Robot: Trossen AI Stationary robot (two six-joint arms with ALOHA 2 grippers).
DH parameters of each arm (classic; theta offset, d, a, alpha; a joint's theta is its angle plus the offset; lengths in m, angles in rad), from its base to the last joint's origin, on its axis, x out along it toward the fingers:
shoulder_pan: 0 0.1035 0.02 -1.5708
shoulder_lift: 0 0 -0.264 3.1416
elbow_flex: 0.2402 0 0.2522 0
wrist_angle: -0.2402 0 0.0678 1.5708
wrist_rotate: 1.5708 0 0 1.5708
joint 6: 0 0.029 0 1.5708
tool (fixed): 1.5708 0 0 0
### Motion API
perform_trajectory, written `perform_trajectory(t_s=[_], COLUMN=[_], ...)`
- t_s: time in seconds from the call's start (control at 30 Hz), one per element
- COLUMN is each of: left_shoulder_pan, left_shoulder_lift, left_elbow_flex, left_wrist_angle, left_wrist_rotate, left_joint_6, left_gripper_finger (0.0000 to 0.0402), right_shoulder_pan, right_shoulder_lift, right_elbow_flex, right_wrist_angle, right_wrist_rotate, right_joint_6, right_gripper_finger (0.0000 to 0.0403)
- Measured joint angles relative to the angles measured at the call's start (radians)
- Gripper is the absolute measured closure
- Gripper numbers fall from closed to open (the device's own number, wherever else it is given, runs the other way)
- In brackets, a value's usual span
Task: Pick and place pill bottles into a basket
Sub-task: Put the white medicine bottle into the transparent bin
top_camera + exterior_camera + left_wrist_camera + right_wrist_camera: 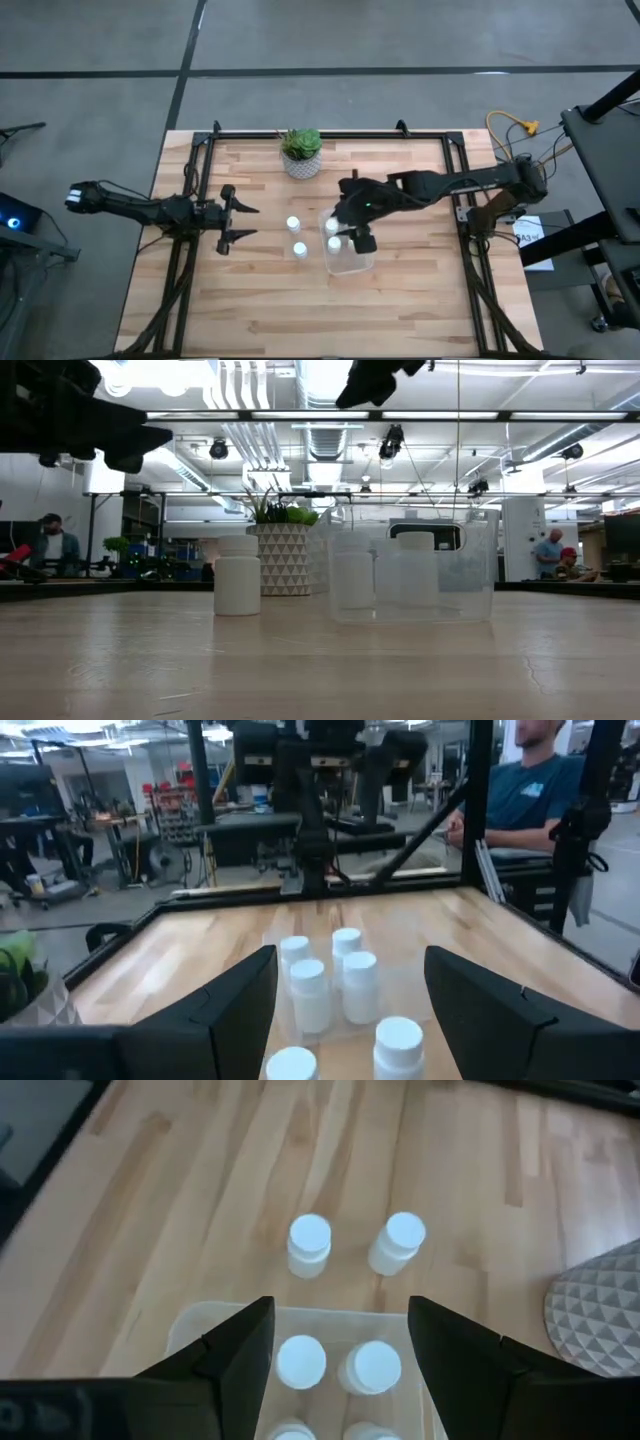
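two bottles stand loose on the table, near the left gripper: one bottle and a second bottle just beside it, both upright and just left of the basket. four more bottles stand upright inside the clear basket; the right wrist view shows two white caps side by side near the wall that faces the loose pair, and two more partly cut off behind them. right gripper hangs over the basket with its fingers spread apart and nothing between them. left gripper waits well left of the loose pair, fingers apart too, empty. plant pot sits at the far edge, apart from the bottles.
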Motion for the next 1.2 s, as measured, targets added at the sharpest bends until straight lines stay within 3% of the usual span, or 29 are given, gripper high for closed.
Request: perform_trajectory(t_s=[0.37, 0.53, 0.63, 0.83, 1.2], left_shoulder_pan=[0.001, 0.001, 0.002, 0.004, 0.027], left_shoulder_lift=[0.274, 0.399, 0.433, 0.465, 0.603], left_elbow_flex=[0.1, 0.16, 0.162, 0.151, 0.147], left_wrist_angle=[0.078, 0.074, 0.084, 0.146, 0.261], left_wrist_rotate=[-0.005, -0.022, -0.08, -0.103, -0.218], left_joint_6=[-0.001, 0.039, 0.048, 0.045, -0.009], left_gripper_finger=[0.0166, 0.0166, 0.0166, 0.0166, 0.0166], right_shoulder_pan=[0.001, 0.001, 0.001, 0.001, 0.001], right_shoulder_lift=[-0.152, -0.22, -0.287, -0.434, -0.55], right_elbow_flex=[-0.2, -0.348, -0.461, -0.668, -0.804], right_wrist_angle=[0.176, 0.351, 0.48, 0.677, 0.74], right_wrist_rotate=[0.002, -0.003, -0.006, -0.003, 0.035], right_joint_6=[0.036, 0.036, 0.039, 0.106, 0.163], right_gripper_finger=[0.0183, 0.0183, 0.0183, 0.0183, 0.0184])
